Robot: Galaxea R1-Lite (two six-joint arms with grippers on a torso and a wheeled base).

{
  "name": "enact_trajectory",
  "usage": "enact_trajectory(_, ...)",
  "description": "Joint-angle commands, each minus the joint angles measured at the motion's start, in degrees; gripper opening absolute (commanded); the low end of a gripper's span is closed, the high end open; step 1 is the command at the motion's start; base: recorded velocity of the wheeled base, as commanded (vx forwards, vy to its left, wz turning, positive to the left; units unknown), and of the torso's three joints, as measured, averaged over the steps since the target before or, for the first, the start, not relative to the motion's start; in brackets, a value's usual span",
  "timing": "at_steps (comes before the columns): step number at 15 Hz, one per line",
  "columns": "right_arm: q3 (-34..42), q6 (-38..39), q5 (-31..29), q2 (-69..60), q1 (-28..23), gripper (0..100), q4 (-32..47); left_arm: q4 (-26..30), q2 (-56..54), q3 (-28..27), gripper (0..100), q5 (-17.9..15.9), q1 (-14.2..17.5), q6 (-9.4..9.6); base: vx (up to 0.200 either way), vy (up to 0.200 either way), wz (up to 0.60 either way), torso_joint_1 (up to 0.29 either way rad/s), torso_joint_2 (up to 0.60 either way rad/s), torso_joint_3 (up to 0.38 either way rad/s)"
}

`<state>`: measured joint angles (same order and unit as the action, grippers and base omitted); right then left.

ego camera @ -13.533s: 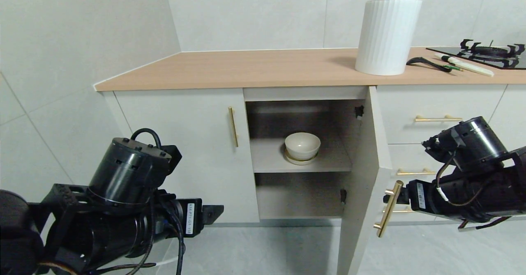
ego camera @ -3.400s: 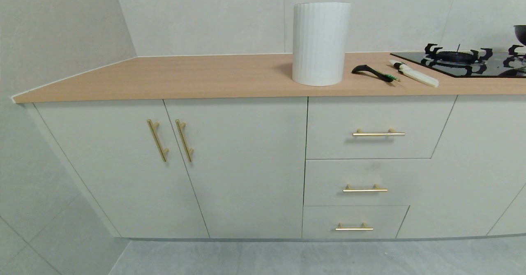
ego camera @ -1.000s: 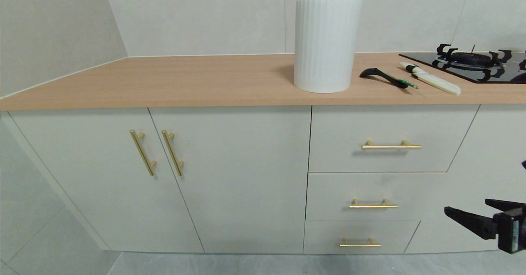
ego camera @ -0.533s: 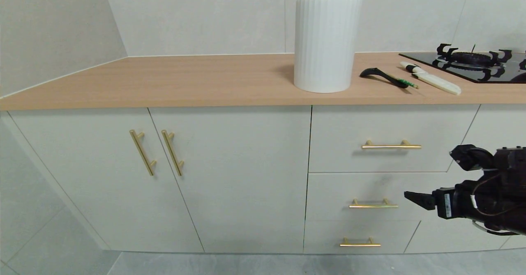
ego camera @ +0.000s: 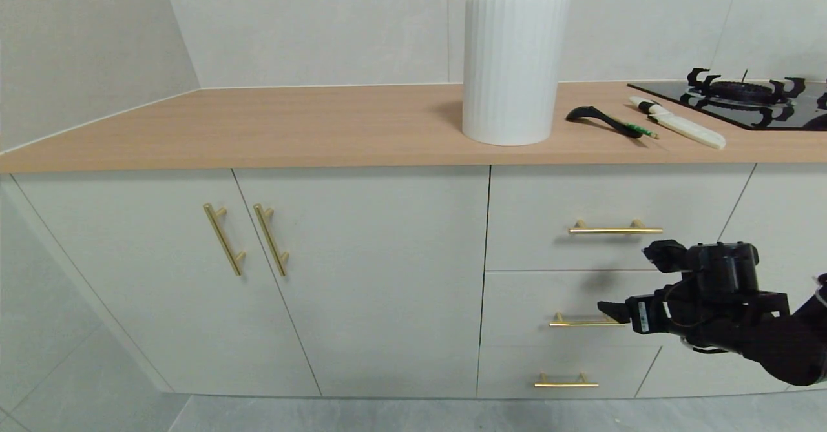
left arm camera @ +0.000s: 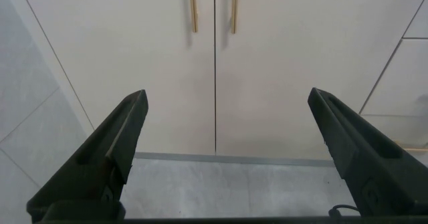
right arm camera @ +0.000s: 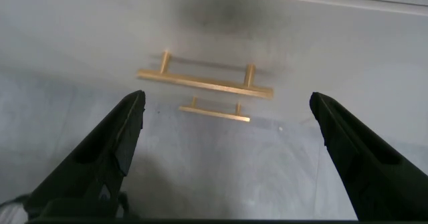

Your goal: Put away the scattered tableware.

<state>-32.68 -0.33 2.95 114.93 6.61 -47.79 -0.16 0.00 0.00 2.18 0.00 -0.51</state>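
On the wooden counter [ego camera: 291, 122] lie a black spoon [ego camera: 597, 118], green-tipped chopsticks [ego camera: 636, 130] and a white knife [ego camera: 678, 130], to the right of a tall white ribbed container [ego camera: 510, 67]. My right gripper [ego camera: 612, 311] hangs low in front of the drawers, open, its tips just short of the middle drawer's gold handle [ego camera: 585, 321]. In the right wrist view that gripper [right arm camera: 227, 100] frames the same handle [right arm camera: 204, 83] with nothing between its fingers. My left gripper [left arm camera: 227, 100] is open and empty, facing the two shut cupboard doors and their handles [left arm camera: 193, 7].
A gas hob [ego camera: 743, 93] sits at the counter's far right. Top drawer handle [ego camera: 615, 229] and bottom drawer handle [ego camera: 566, 383] flank the middle one; all drawers are shut. The cupboard door handles [ego camera: 224, 238] stand left of the drawers. Grey tiled floor lies below.
My right gripper has come in from the right, moving left and slightly down toward the middle drawer handle. The cupboard door that was open much earlier, with a bowl inside, is shut.
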Motion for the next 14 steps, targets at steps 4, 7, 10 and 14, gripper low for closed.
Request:
enact_trajectory(4,-0.3,0.0,-2.8,14.8,1.1,100,-13.2,0.0,0.1,0.0,100,0.0,0.0,-0.02,0.000,0.000,0.00,0.000,0.00,0.000)
enact_trajectory(7,-0.5,0.1,-3.8,17.5,1.1,100,-17.5,0.0,0.1,0.0,100,0.0,0.0,-0.02,0.000,0.000,0.00,0.000,0.00,0.000)
enact_trajectory(10,-2.0,0.5,-5.0,19.4,1.2,100,-17.6,0.0,0.1,0.0,100,0.0,0.0,-0.02,0.000,0.000,0.00,0.000,0.00,0.000)
enact_trajectory(14,-3.7,2.2,-7.8,23.1,1.2,100,-23.4,0.0,0.1,0.0,100,0.0,0.0,-0.02,0.000,0.000,0.00,0.000,0.00,0.000)
